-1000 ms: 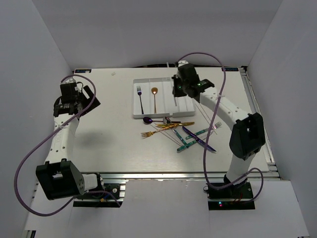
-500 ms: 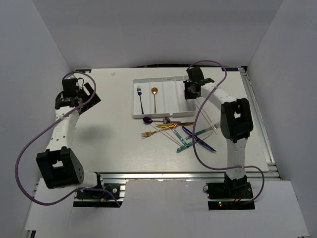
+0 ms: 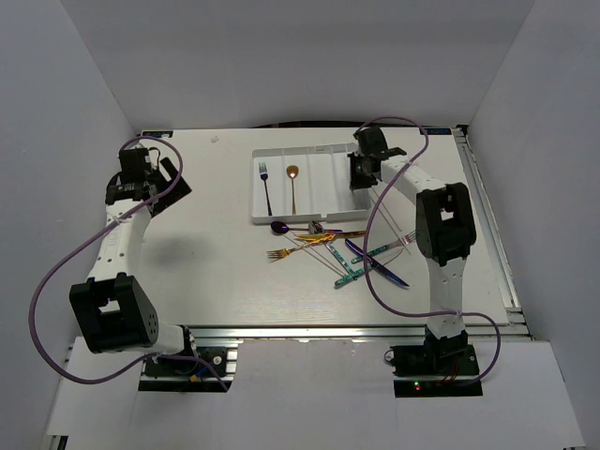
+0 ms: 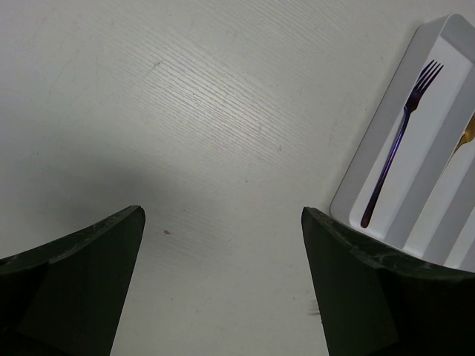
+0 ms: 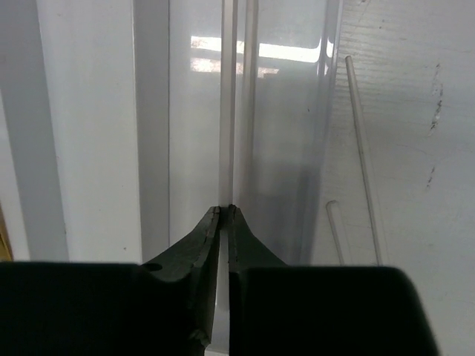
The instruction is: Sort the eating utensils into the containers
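Observation:
A white tray [image 3: 257, 202] holds a purple fork [image 3: 266, 187] and a gold spoon [image 3: 293, 186] in its two left compartments. My right gripper [image 3: 359, 176] is low over the rightmost compartment, shut on a thin white chopstick [image 5: 228, 111]. That chopstick points along the compartment, beside a second chopstick [image 5: 249, 111] lying there. Mixed gold, purple and teal-handled utensils [image 3: 337, 246] lie piled in front of the tray. My left gripper [image 3: 142, 180] stands open and holds nothing, over bare table left of the tray [image 4: 378, 122], with the purple fork [image 4: 393, 156] in its view.
Two more white chopsticks [image 5: 361, 156] lie on the table just outside the tray's right wall. The table's right rail [image 3: 487, 216] runs close to the right arm. White walls close in the sides and back.
My right arm has come down to the tray's rightmost compartment with the chopstick. The left arm has hardly moved.

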Available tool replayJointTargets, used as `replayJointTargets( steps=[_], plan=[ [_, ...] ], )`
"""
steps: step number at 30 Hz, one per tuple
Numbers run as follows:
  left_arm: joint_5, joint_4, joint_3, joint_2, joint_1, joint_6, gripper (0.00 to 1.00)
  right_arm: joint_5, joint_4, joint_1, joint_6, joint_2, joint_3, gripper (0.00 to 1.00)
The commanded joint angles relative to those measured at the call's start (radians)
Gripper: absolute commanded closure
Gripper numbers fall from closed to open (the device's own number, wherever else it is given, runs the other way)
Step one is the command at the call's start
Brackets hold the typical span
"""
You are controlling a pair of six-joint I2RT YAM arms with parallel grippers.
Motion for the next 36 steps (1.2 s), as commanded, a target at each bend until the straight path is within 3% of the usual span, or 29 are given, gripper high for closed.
replayJointTargets(
  steps=[1,2,7,11,14,15,16,17,22,23,27,32,36],
  plan=[
    [0.002,0.021,0.036,-0.007,0.005,0.007,0.02,-0.037,-0.004,-0.001,0.008,-0.034,0.018,0.86],
    [0.003,0.022,0.036,-0.008,0.005,0.005,0.02,-0.052,-0.002,-0.002,0.009,-0.053,0.012,0.76],
    [0.059,0.040,0.034,-0.005,0.005,0.028,0.02,-0.060,-0.009,0.004,0.016,-0.157,-0.038,0.52],
    [0.161,0.083,0.051,-0.005,-0.020,0.111,0.02,-0.065,-0.009,0.002,0.000,-0.241,-0.051,0.47],
    [0.164,0.116,0.097,0.009,-0.154,0.244,0.02,-0.050,0.004,0.002,-0.052,-0.313,-0.035,0.31],
    [0.164,0.116,0.114,0.032,-0.269,0.323,0.02,-0.040,0.007,-0.001,-0.070,-0.332,-0.034,0.27],
    [0.237,0.119,0.128,0.047,-0.312,0.405,0.02,-0.042,0.010,-0.004,-0.092,-0.368,-0.037,0.14],
    [0.294,0.117,0.161,0.062,-0.384,0.497,0.02,-0.043,0.008,-0.010,-0.133,-0.387,-0.041,0.11],
    [0.547,0.091,0.311,0.258,-0.567,0.717,0.07,-0.069,-0.001,-0.093,-0.266,-0.519,-0.144,0.11],
    [0.649,0.084,0.348,0.297,-0.604,0.785,0.08,-0.086,-0.018,-0.117,-0.280,-0.534,-0.181,0.11],
    [0.858,0.079,0.493,0.476,-0.676,0.925,0.11,-0.145,-0.048,-0.317,-0.251,-0.587,-0.264,0.11],
    [0.996,0.030,0.695,0.683,-0.777,1.047,0.13,-0.255,-0.090,-0.580,-0.215,-0.599,-0.298,0.11],
    [1.020,-0.007,0.757,0.778,-0.840,1.186,0.15,-0.289,-0.125,-0.665,-0.219,-0.599,-0.296,0.11]
  ],
)
